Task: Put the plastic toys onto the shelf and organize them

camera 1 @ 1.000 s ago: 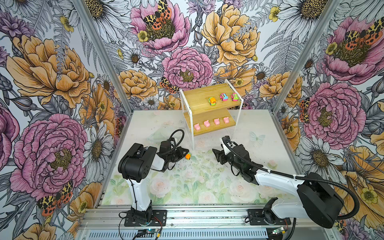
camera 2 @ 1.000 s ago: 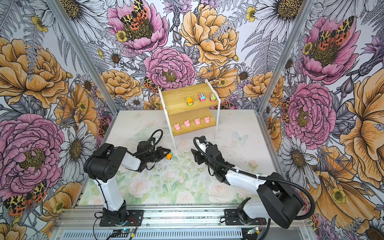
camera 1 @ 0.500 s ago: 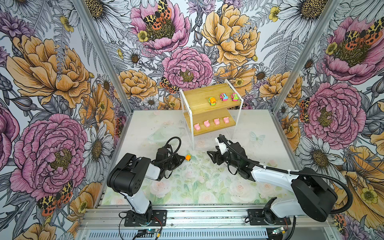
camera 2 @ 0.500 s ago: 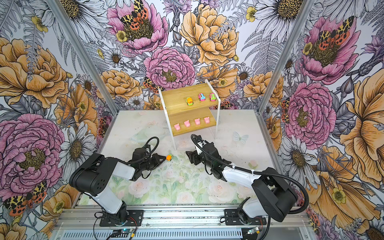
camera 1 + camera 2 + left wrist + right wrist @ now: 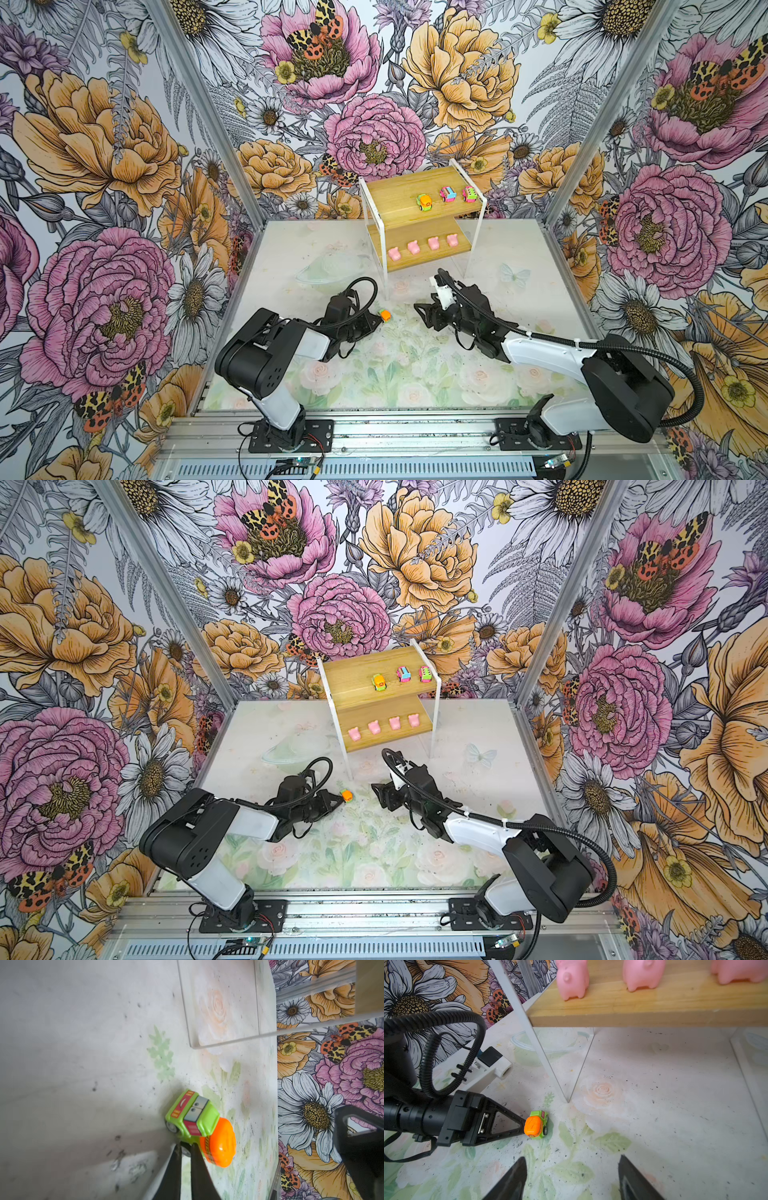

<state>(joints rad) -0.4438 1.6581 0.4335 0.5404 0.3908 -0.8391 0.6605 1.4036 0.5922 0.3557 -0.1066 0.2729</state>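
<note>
An orange-and-green car (image 5: 385,315) (image 5: 346,795) stands on the table in front of the shelf's left front leg. My left gripper (image 5: 376,318) (image 5: 185,1147) is shut on the car (image 5: 199,1122), its tips pinching the low rear edge by a wheel. A short way to the car's right my right gripper (image 5: 420,316) (image 5: 572,1158) hangs open and empty, facing the car (image 5: 536,1125). The shelf (image 5: 395,199) (image 5: 353,675) holds three cars (image 5: 447,193) on its top board. Several pink pigs (image 5: 433,243) (image 5: 572,976) line the lower board.
A pale pattern is printed on the table left of the shelf. The shelf's thin white front leg (image 5: 385,274) (image 5: 542,1053) comes down just behind the car. Flowered walls close in the left, right and back.
My right gripper has moved left toward the car and its jaws have spread a little wider. The left arm has sunk lower, and the car has shifted slightly right.
</note>
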